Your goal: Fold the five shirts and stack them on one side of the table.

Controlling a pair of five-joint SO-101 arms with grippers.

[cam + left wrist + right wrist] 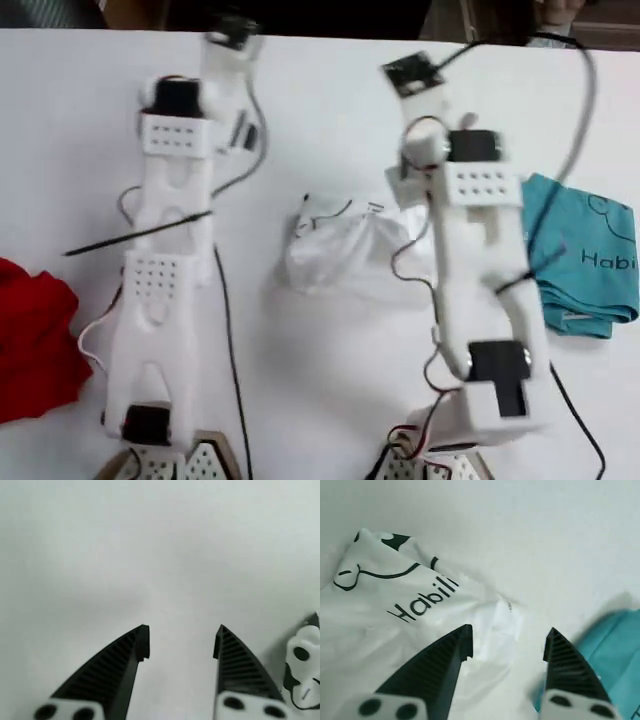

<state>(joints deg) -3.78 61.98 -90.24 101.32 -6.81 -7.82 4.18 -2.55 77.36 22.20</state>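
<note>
- Both arms stretch from their bases at the near edge towards the far side of the table (330, 400).
- The left gripper (180, 642) hangs spread and empty over bare tabletop.
- The right gripper (509, 642), jaws likewise apart, grips nothing. It hovers above the crumpled white shirt (395, 615), with the teal shirt (615, 645) close beside.
- From overhead, a red shirt (35, 335) lies bunched at the left arm's outer side (partly cut off by the frame). The teal one looks roughly folded, though blur obscures it.
- Open surface lies between the two bases.
</note>
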